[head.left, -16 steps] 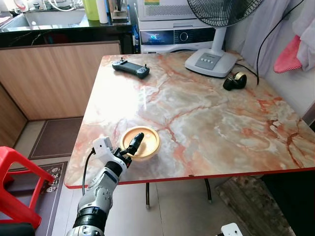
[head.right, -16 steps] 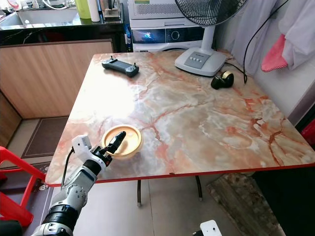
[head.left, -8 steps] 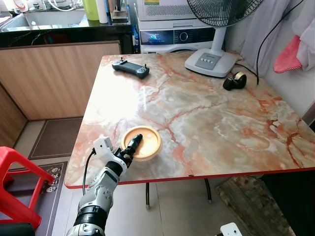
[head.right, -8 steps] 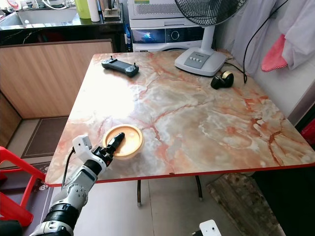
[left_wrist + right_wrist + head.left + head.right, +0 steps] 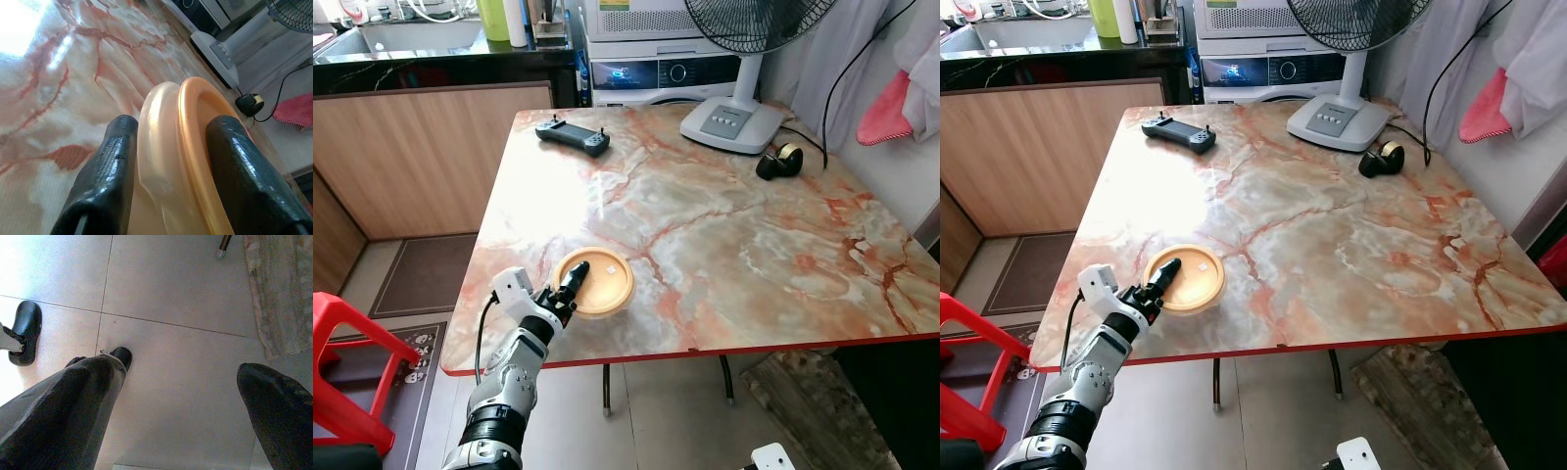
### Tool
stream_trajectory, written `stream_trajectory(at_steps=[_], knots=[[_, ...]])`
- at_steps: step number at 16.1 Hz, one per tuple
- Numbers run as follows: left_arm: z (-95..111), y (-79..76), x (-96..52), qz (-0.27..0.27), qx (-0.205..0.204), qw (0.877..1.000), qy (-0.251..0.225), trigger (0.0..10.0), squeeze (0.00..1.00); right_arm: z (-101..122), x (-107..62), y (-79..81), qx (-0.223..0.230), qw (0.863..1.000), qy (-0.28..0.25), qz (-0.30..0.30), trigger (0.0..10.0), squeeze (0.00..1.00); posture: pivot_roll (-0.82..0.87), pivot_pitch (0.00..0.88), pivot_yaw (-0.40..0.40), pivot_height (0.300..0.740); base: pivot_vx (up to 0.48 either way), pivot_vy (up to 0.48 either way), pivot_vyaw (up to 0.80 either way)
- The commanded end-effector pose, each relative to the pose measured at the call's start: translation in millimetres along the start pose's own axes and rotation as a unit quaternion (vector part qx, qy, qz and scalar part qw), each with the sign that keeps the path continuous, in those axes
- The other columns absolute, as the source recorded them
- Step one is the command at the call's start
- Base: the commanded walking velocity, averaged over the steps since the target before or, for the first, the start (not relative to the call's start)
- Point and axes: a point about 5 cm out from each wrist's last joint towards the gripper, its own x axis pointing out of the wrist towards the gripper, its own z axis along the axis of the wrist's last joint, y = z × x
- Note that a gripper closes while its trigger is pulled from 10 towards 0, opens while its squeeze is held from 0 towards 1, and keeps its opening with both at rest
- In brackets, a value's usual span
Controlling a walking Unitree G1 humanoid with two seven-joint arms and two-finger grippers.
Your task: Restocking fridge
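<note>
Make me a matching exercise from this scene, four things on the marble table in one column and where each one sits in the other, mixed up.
Things:
1. orange dish
2. black controller
3. fan base
4. tape roll

Places:
A. far edge, under the fan
B. near left edge, its rim between the left gripper fingers
C. far left corner
D. right of the fan base, beside a black cable

Pairs: 1-B, 2-C, 3-A, 4-D

- I can read no text, label or number from where I stand.
- The washing machine (image 5: 666, 73) beyond the table has a lit blue display, too small and blurred for me to make out.
</note>
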Motion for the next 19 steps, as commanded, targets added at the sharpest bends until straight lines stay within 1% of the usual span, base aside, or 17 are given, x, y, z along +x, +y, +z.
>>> stream_trajectory(at_steps=[1, 8, 10, 12, 14, 15, 16, 17, 18, 19], knots=[[5, -1.2, 1.1, -0.002, 0.007, 1.000, -0.009, 0.0, 0.00, 1, 0.0, -1.1, -0.003, 1.000, -0.002, -0.001, 10.0, 0.00, -0.03, 0.000, -0.032, 0.740, 0.000, 0.000, 0.00], [18, -7.6, 4.7, -0.016, 0.002, 0.999, -0.043, 0.0, 0.00, 2, 0.2, -0.1, -0.002, 1.000, -0.003, 0.000, 10.0, 0.00, -0.03, 0.000, -0.027, 0.740, 0.000, 0.000, 0.00], [25, -11.9, 5.8, -0.028, 0.000, 0.998, -0.063, 0.0, 0.00, 2, 0.3, 0.5, -0.001, 1.000, -0.003, 0.000, 10.0, 0.00, -0.03, 0.000, -0.027, 0.740, 0.000, 0.000, 0.00], [31, -14.6, 5.5, -0.033, -0.001, 0.997, -0.074, 0.0, 0.00, 2, 0.3, 0.9, 0.000, 1.000, -0.003, 0.000, 10.0, 0.00, -0.03, 0.000, -0.025, 0.740, 0.000, 0.000, 0.00], [33, -18.6, 4.0, -0.036, 0.027, 0.996, -0.074, 0.0, 0.00, 2, 0.4, 1.4, 0.002, 1.000, -0.003, 0.000, 10.0, 0.00, -0.03, 0.000, -0.021, 0.740, 0.000, 0.000, 0.00], [34, -21.3, 2.6, -0.038, 0.049, 0.995, -0.074, 4.0, 0.00, 1, 0.4, 1.7, 0.005, 1.000, -0.003, 0.000, 10.0, 0.00, -0.03, 0.000, -0.016, 0.740, 0.000, 0.000, 0.00], [35, -22.2, 1.7, -0.037, 0.056, 0.995, -0.076, 4.0, 0.00, 1, 0.4, 1.8, 0.007, 1.000, -0.004, -0.001, 10.0, 0.00, -0.03, 0.000, -0.013, 0.740, 0.000, 0.000, 0.00], [42, -23.4, -3.1, -0.025, 0.078, 0.992, -0.095, 10.0, 0.00, 0, 0.5, 2.9, 0.016, 1.000, -0.004, -0.002, 10.0, 0.00, -0.03, 0.000, -0.001, 0.740, 0.000, 0.000, 0.00], [51, -24.5, -10.7, -0.009, 0.107, 0.988, -0.111, 10.0, 0.00, 0, 0.6, 4.3, 0.030, 1.000, -0.005, -0.003, 10.0, 0.00, -0.02, 0.000, 0.005, 0.740, 0.000, 0.000, 0.00], [55, -24.6, -15.8, -0.003, 0.128, 0.985, -0.115, 10.0, 0.00, -1, 0.8, 5.5, 0.039, 0.999, -0.005, -0.005, 10.0, 0.00, -0.01, 0.000, 0.010, 0.740, 0.000, 0.000, 0.00]])
